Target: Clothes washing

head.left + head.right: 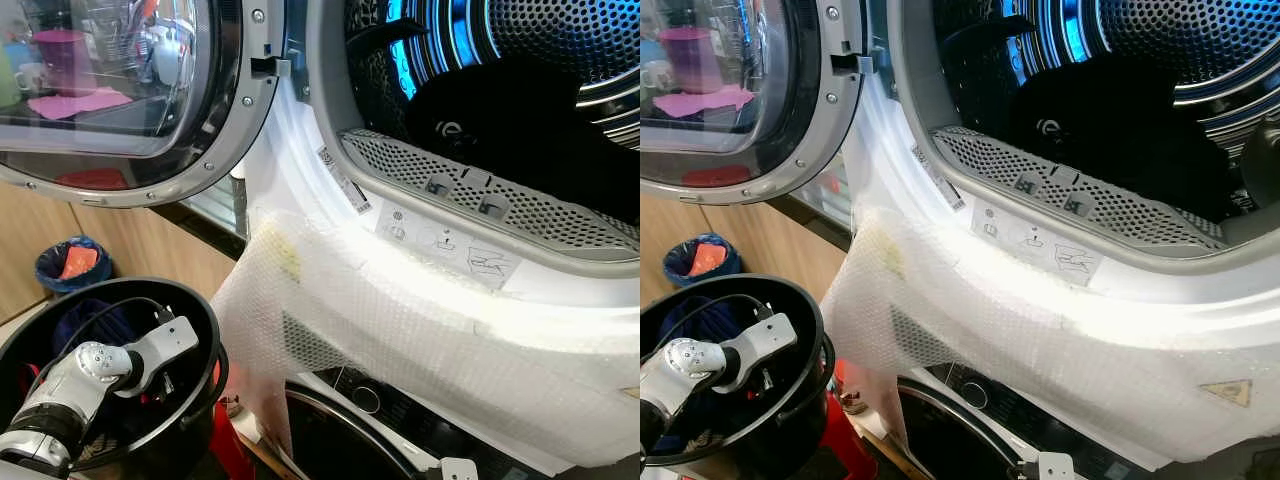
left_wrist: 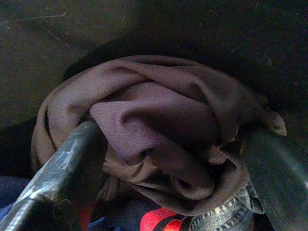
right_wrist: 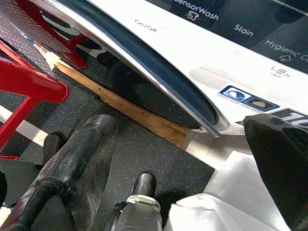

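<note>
Picking-up time: my left gripper (image 2: 163,159), fingers spread, sits around the purple cloth (image 2: 159,125); next, squeeze and lift.

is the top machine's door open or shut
Open. The round glass door is swung out to the robot's left, and the drum shows straight through the opening, with dark clothing lying inside.

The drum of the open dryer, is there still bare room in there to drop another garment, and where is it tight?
Room remains in the drum: the lit perforated back wall above the dark garment is bare. The garment crowds the drum floor behind the lint grille. The black bucket is tight, with the left pincer spread around a purple cloth.
</note>
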Motion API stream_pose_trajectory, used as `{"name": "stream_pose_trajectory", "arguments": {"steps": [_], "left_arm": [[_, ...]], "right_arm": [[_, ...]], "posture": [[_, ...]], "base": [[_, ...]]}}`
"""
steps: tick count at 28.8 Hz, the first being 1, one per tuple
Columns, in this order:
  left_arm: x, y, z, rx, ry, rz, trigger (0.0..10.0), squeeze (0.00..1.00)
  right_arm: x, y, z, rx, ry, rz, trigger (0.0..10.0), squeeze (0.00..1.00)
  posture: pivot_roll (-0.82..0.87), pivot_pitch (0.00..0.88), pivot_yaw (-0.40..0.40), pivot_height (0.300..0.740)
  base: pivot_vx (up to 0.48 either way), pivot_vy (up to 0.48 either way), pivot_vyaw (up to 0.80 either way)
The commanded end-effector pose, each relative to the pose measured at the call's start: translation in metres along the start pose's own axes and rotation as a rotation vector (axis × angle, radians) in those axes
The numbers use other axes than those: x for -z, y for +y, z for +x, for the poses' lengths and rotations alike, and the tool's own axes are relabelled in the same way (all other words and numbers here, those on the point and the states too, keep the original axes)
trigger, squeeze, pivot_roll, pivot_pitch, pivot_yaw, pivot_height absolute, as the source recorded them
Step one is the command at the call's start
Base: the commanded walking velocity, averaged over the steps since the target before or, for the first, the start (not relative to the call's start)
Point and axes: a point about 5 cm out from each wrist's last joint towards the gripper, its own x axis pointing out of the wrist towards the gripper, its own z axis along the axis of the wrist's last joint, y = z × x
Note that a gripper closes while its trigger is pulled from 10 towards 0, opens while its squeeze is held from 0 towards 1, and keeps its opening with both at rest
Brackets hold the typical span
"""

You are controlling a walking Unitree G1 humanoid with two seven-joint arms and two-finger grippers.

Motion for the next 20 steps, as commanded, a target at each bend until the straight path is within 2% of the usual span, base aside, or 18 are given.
{"name": "stream_pose_trajectory", "arguments": {"steps": [1,6,7,8,9,20], "left_arm": [[-0.0022,0.0008,-0.0001,0.006,-0.025,-0.017,10.0,0.0],[-0.0033,0.0003,0.0003,0.014,-0.038,-0.028,10.0,0.0],[-0.0034,0.0,0.0004,0.016,-0.041,-0.032,8.9,0.0],[-0.0036,-0.0002,0.0005,0.018,-0.043,-0.034,3.3,0.0],[-0.0037,-0.0003,0.0006,0.02,-0.044,-0.034,0.0,0.0],[-0.0088,-0.0019,0.0013,0.056,-0.073,-0.036,0.0,0.0]], "right_arm": [[0.0035,-0.0047,-0.0011,0.019,0.011,0.001,10.0,0.0],[0.0018,-0.005,-0.0007,0.024,0.008,-0.008,10.0,0.0],[0.001,-0.0047,-0.0005,0.025,0.006,-0.011,10.0,0.0],[0.0007,-0.0047,-0.0004,0.025,0.005,-0.013,10.0,0.0],[0.0005,-0.0046,-0.0004,0.025,0.005,-0.014,10.0,0.0],[0.0009,-0.0065,-0.0004,0.034,0.014,-0.023,10.0,0.0]], "posture": [[0.2,0.055,-0.144,0.74],[0.21,0.051,-0.144,0.74],[0.21,0.051,-0.144,0.74],[0.21,0.051,-0.144,0.74],[0.21,0.051,-0.144,0.74],[0.2,0.048,-0.141,0.74]], "base": [[0.0,0.0,0.0],[0.0,0.0,0.0],[0.0,0.0,0.0],[0.0,0.0,0.0],[0.0,0.0,0.0],[0.0,0.0,0.0]]}}
